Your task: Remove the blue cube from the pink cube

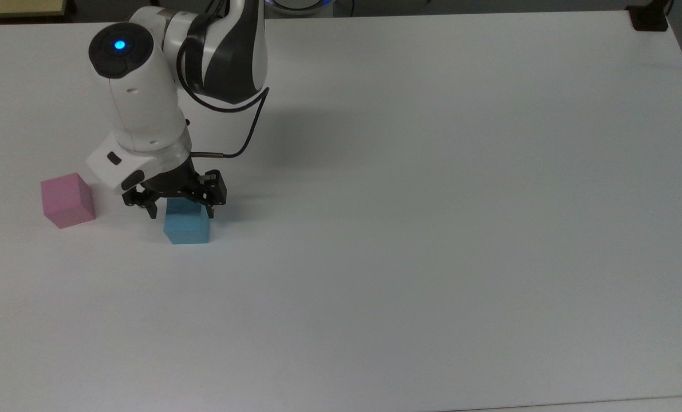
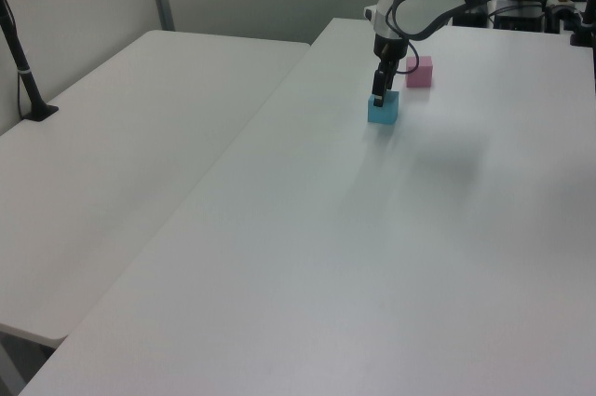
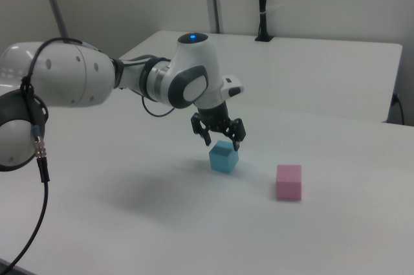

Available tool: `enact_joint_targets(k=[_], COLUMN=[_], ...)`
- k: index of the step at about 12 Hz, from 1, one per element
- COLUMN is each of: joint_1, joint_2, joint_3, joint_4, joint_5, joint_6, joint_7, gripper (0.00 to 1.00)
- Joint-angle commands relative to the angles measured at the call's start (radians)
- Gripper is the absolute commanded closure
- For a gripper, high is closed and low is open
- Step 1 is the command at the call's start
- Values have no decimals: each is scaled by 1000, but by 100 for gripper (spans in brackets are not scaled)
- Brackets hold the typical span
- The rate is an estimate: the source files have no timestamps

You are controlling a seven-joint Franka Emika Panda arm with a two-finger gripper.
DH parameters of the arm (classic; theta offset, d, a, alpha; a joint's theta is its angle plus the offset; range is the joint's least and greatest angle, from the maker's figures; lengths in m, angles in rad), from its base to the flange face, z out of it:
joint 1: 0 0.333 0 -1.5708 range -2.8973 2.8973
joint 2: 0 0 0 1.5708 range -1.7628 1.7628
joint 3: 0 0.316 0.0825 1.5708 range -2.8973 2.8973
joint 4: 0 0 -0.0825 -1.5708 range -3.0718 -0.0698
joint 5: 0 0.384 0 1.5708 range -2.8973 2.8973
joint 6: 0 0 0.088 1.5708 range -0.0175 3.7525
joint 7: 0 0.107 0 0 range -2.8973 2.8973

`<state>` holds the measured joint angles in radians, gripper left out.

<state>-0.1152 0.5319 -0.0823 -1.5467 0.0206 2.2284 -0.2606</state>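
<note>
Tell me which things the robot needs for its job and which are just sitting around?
For the job:
blue cube, on the table
pink cube, standing apart
gripper, open over the blue cube

Just there:
white table
black cable on the arm
black post at the table's far edge

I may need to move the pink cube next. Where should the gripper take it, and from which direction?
Probably from straight above, closing on two opposite vertical faces of the pink cube. It sits flat and alone on the table, its sides free, apart from the blue cube under the gripper. Turn the wrist to square the fingers with its faces.
</note>
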Motion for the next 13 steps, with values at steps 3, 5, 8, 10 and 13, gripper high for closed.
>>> enact_joint_targets(k=[3, 5, 8, 10, 13], joint_1=[51, 81, 144, 196, 212], joint_2=[-260, -363, -441, -454, -464], joint_3=[-16, -17, -19, -22, -19], joint_4=[-15, -12, -13, -12, -13], joint_5=[-18, -18, -69, -113, -113], joint_6=[-296, -447, -562, -598, -628], joint_7=[26, 91, 217, 300, 324], gripper=[0, 0, 0, 0, 0])
